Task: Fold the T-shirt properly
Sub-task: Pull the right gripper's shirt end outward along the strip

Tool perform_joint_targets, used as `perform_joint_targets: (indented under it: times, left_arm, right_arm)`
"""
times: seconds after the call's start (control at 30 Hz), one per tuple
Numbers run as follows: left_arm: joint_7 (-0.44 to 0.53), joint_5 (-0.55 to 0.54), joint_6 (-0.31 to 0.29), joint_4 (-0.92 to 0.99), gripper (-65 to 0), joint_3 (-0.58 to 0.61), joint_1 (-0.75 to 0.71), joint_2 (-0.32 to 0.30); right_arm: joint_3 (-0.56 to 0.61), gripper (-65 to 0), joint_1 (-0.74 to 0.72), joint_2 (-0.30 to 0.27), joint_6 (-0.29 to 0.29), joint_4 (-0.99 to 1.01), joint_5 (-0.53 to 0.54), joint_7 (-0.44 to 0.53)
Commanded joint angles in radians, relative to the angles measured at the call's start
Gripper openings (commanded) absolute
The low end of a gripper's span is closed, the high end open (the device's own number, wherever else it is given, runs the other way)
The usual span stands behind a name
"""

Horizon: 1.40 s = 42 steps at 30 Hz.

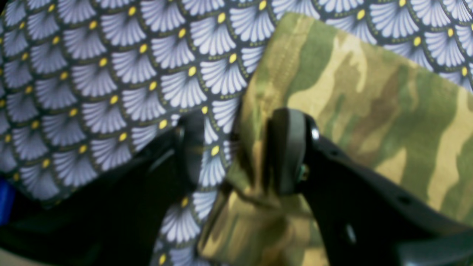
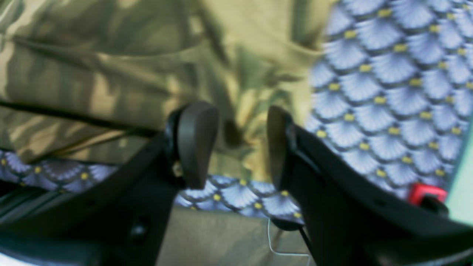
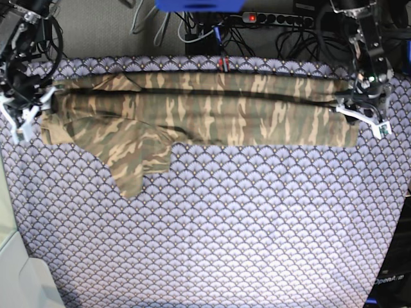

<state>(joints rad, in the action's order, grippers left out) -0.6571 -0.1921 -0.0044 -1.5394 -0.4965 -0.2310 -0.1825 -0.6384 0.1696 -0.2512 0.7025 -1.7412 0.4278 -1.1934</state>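
Both hands, left hand [image 1: 236, 151] and right hand [image 2: 242, 146], stand open over the T-shirt [image 3: 212, 112] (folded lengthwise).

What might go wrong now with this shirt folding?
One sleeve of the T-shirt sticks out from the folded band, so the fold may end up lopsided. The left gripper and right gripper stand open at the shirt's ends; cloth between the fingers could snag and drag.
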Motion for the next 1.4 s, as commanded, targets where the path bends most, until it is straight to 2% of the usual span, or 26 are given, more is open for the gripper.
perform_joint_targets:
  times: [0.0,0.13,0.27,0.43,0.57,0.7,0.93,1.1,1.37]
  left_arm:
    - [0.015,-0.002,-0.003,-0.037,-35.6,-0.006,-0.003,-0.013]
    - [0.015,-0.002,-0.003,-0.105,-35.6,-0.006,-0.026,-0.008]
    - [-0.005,-0.002,-0.003,-0.145,-35.6,-0.008,-0.028,-0.005]
    - [-0.057,-0.002,-0.003,-0.146,-35.6,-0.008,-0.017,-0.005]
    - [-0.059,-0.002,-0.003,-0.146,-35.6,-0.001,-0.017,-0.005]
    - [-0.059,-0.002,-0.003,-0.146,-35.6,0.0,-0.02,-0.004]
    - [-0.059,-0.002,-0.003,-0.148,-35.6,-0.004,-0.023,-0.004]
    - [-0.059,-0.002,-0.003,-0.148,-35.6,-0.003,-0.021,-0.004]
    - [-0.059,-0.002,-0.003,-0.148,-35.6,0.0,-0.017,-0.004]
  right_arm:
    - [-0.034,-37.7,-0.006,-0.018,-0.004,-0.016,0.004,0.007]
    - [-0.097,-37.7,-0.018,-0.021,-0.004,-0.016,0.004,0.007]
    - [-0.08,-37.7,-0.074,-0.047,-0.004,-0.015,0.004,-0.016]
    - [0.085,-37.6,-0.23,-0.064,-0.004,-0.015,0.004,-0.121]
    - [0.243,-37.6,-0.336,-0.052,-0.004,0.011,0.003,-0.136]
    - [0.349,-37.6,-0.445,-0.026,-0.004,0.191,0.001,-0.122]
    - [0.426,-37.6,-0.574,0.019,-0.004,0.476,0.001,-0.021]
    - [0.504,-37.6,-0.637,0.014,-0.004,0.582,0.001,0.065]
    - [0.526,-37.6,-0.74,-0.01,-0.004,0.824,-0.001,0.214]
